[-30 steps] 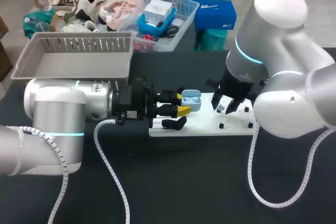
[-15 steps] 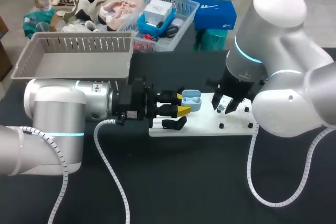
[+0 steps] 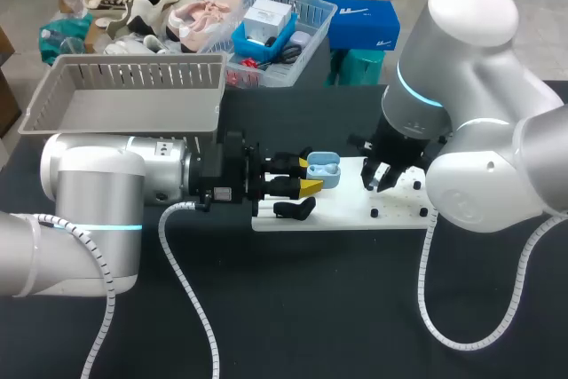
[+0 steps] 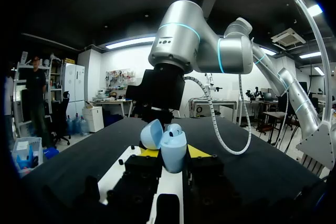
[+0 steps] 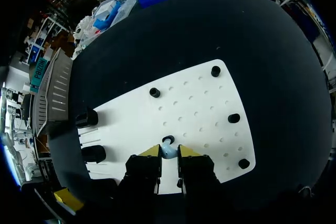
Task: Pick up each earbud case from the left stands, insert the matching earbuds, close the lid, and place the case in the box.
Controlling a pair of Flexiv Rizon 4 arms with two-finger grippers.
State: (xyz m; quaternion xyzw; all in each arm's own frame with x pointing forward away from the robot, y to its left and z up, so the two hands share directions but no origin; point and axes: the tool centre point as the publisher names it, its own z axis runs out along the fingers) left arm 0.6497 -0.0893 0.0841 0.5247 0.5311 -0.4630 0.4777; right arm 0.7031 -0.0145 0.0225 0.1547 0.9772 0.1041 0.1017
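Over the last 1 second the right gripper has barely moved over the white board, just closing in place. The left arm has not moved at all. The right gripper's 2 yellow tips are pinched on a pale blue earbud, which sits just behind a small black ring on the board. I judge that ring to be the earbud's holder, and the earbud looks to be still in it now.

The left gripper is clamped on the blue case, holding it above the left end of the board with the lid tipped open. In the left wrist view 1 earbud seems to sit in it already (hard to be sure).

So the grip is just closing and lifting the earbud out comes next, then a short move left to the open case, then seating the earbud. Closing the lid and the drop into the grey box remain.
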